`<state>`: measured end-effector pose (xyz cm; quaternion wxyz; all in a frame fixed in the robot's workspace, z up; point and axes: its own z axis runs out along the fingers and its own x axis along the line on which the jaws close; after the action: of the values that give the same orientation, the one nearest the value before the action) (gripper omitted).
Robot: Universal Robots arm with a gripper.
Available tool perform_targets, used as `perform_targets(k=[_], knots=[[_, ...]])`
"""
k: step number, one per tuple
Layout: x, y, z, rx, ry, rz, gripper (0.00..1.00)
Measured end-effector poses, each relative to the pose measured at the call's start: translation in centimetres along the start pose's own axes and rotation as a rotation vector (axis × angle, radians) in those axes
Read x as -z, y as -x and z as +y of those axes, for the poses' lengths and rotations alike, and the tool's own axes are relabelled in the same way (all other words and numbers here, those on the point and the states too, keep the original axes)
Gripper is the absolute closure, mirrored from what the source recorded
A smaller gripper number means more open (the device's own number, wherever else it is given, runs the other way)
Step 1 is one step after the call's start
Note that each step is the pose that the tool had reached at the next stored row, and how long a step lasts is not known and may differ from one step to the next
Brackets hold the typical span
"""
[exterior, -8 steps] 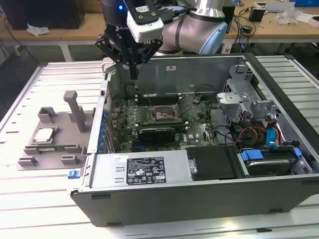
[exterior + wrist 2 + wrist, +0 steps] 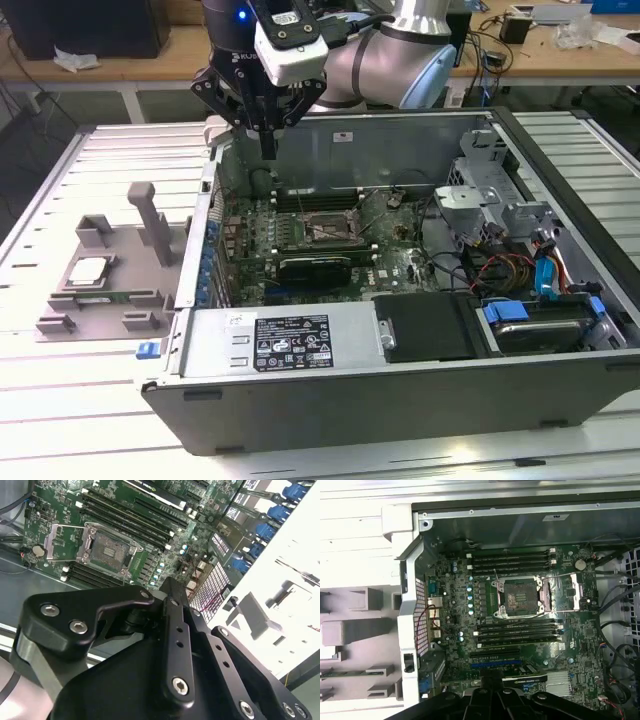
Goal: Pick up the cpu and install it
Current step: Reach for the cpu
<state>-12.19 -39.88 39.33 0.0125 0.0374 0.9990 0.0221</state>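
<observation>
The cpu (image 2: 88, 270), a small silver square chip, lies flat in a grey holder (image 2: 100, 262) on the table, outside the case toward the exterior view's left. My gripper (image 2: 268, 150) hangs above the case's far left corner, fingers pointing down, shut and holding nothing. It is well apart from the cpu. Inside the case, the motherboard's socket (image 2: 320, 232) stands open and empty; both wrist views show it (image 2: 107, 550) (image 2: 520, 597), with its metal load plate (image 2: 572, 592) folded back. My gripper's black fingers (image 2: 172, 610) press together, and the gripper (image 2: 490, 682) shows dark at the picture's edge.
The open computer case (image 2: 350, 400) lies on a slatted metal table (image 2: 80, 420). It holds a power supply (image 2: 290, 340), a drive cage (image 2: 500, 200) and loose cables (image 2: 500, 268). Memory sticks (image 2: 512, 562) flank the socket. A grey upright post (image 2: 150, 215) rises from the holder.
</observation>
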Motion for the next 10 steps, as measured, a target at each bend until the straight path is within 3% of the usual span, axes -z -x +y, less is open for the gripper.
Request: perform_targets(k=[7, 10], knots=[[0.0, -0.35, 0.05, 0.0, 0.0, -0.0001, 0.89], [0.02, -0.95, 0.11, 0.0, 0.0, -0.0002, 0.89]])
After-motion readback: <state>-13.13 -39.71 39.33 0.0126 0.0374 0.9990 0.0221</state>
